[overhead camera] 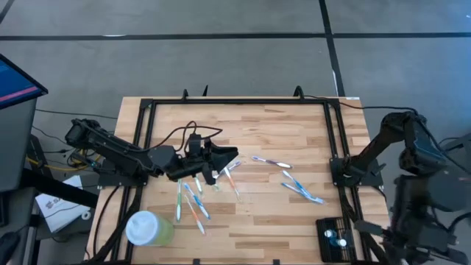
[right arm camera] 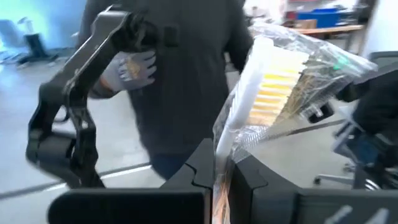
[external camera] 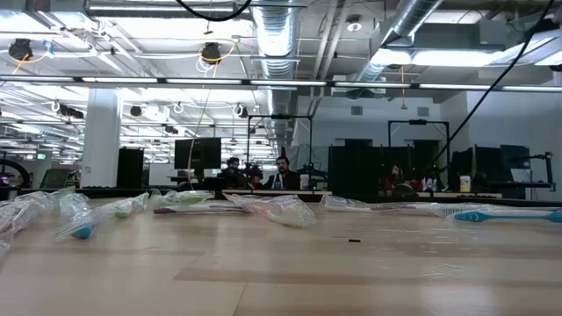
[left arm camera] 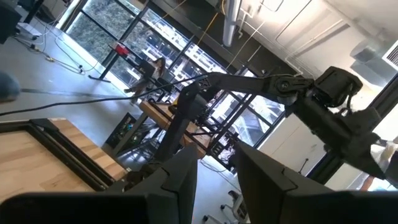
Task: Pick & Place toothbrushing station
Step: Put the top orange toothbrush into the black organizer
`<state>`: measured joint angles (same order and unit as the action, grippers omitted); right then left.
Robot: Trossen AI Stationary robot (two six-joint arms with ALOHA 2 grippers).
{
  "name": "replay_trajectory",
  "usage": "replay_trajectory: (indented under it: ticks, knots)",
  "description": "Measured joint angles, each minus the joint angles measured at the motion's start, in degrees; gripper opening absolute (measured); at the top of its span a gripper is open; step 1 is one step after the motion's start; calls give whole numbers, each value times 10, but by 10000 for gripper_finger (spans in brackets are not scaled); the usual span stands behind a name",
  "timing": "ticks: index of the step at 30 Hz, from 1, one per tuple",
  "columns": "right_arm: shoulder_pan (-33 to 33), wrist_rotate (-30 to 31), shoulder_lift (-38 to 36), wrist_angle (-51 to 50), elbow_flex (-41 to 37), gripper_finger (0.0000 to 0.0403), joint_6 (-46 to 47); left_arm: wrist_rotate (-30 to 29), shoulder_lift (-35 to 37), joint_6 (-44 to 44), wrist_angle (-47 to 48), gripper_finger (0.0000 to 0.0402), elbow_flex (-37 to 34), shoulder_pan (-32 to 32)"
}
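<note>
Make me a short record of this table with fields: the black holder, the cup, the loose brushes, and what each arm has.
Station: small black rectangular holder with a grid top, at the table corner on the right arm's side
Cup: pale green cup with white lid, at the corner on the left arm's side
Brushes: plastic-wrapped toothbrushes, scattered on the wooden table
Left end effector: open, empty, over the table's middle
Right end effector: shut on a wrapped yellow-bristled toothbrush
Background: person in dark top, gloved hand
</note>
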<state>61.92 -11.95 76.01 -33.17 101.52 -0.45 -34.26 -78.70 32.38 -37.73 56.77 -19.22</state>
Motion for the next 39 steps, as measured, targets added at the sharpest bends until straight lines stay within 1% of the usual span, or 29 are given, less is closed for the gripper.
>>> replay_trajectory:
  ticks: [3, 8, 12, 17, 20, 24, 26, 31, 39]
  knots:
    - [-21, -54, -2, 13, -30, 9, -14, -1, 0, 7, -1, 104, 0, -3]
    - [-36, -96, -22, 92, -110, 9, -24, 0, 0, 9, -1, 104, 0, -10]
    - [-39, -99, -65, 182, -212, 9, -24, 0, 0, 10, -1, 104, 0, -14]
    - [-55, -100, -141, 322, -370, 9, 24, 0, 0, 11, -1, 104, 0, -14]
    - [-63, -94, -179, 380, -454, 9, 44, 0, 0, 11, -1, 104, 0, -14]
    - [-65, -94, -215, 439, -541, 10, 55, 0, 0, 11, 0, 104, 0, -14]
    - [-64, -94, -226, 460, -573, 10, 52, 0, 0, 11, 2, 104, 0, -14]
    - [-64, -103, -244, 464, -624, 10, 54, 0, 0, 11, 3, 104, 0, -14]
    - [-63, -107, -244, 463, -674, 11, 9, 0, 0, 11, 7, 104, 0, -6]
